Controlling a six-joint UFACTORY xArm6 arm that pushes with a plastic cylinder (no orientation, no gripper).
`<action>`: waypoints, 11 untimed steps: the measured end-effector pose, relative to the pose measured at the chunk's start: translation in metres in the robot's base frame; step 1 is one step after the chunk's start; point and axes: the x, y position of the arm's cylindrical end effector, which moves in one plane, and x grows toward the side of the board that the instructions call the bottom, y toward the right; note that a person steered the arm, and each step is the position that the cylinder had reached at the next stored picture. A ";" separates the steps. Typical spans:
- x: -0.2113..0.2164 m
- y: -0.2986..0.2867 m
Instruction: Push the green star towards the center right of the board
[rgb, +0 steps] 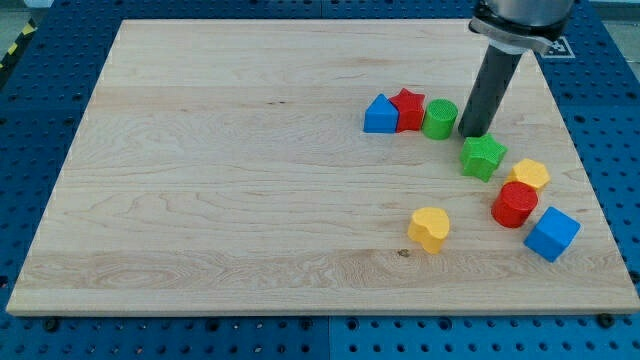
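Note:
The green star (483, 157) lies right of the board's middle. My tip (472, 133) stands just above it at its upper left, touching or nearly touching it. The tip is also right beside the green cylinder (439, 118), on that block's right. The dark rod rises from the tip to the view's top right.
A blue triangular block (379, 115), a red star (407, 108) and the green cylinder form a row left of the tip. A yellow hexagon (528, 175), a red cylinder (514, 204), a blue cube (551, 234) and a yellow heart (430, 228) lie lower right. The board's right edge (590, 170) is close.

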 end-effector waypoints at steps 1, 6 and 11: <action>0.032 -0.015; 0.065 0.004; 0.011 0.032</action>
